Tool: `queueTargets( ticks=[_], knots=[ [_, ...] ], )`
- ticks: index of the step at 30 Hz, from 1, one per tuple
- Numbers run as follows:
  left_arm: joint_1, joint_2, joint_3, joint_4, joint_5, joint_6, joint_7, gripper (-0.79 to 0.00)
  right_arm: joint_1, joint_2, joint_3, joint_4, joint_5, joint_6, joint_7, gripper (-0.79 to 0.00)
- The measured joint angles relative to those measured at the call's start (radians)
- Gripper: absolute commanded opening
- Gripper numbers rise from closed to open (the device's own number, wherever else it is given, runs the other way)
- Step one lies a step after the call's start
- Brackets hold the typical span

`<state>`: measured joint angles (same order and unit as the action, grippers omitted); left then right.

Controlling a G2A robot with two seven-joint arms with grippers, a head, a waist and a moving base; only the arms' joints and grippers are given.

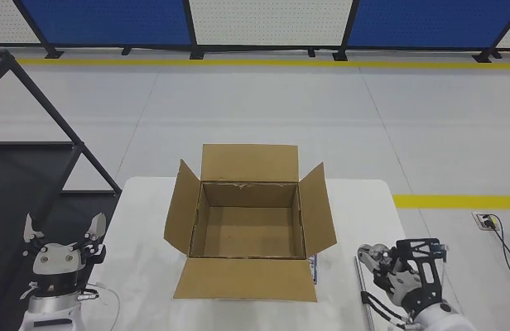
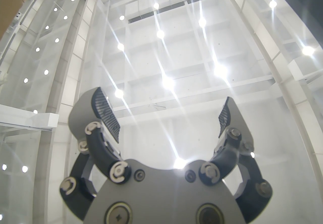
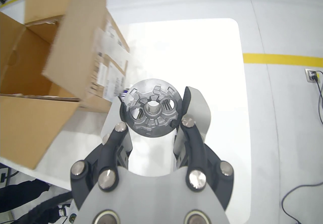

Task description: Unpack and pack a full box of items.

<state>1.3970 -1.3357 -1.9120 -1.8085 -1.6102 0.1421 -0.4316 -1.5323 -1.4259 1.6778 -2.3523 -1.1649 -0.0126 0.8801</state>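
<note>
One cardboard box (flaps spread), mid-frame on the white table. My left gripper, lower left: fingers apart. My right gripper, top view's lower right: clamped on a round metal hub.

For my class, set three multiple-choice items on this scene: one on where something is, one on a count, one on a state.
1. Where is the round metal part?
A. on a shelf
B. between the fingers of the right gripper
C. in a drawer

2. How many flaps of the cardboard box are folded open?
A. two
B. three
C. four

3. The left gripper is:
A. open and empty
B. shut on a part
C. shut on a flap

Answers:
1 B, the right wrist view shows the fingers clamped on it.
2 C, the top view shows all four flaps spread outward.
3 A, its fingers stand apart with nothing between them.
</note>
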Motion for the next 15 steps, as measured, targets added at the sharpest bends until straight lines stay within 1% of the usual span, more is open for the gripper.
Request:
queueTargets(
  ticks=[3, 15],
  knots=[
    [0.0, 0.0, 0.0, 0.0, 0.0, 0.0, 0.0, 0.0, -0.004, 0.0, -0.012, 0.001, 0.015, 0.001, -0.031, -0.785],
    [0.0, 0.0, 0.0, 0.0, 0.0, 0.0, 0.0, 0.0, -0.004, 0.0, -0.011, 0.002, 0.015, 0.0, -0.029, -0.785]
  ],
)
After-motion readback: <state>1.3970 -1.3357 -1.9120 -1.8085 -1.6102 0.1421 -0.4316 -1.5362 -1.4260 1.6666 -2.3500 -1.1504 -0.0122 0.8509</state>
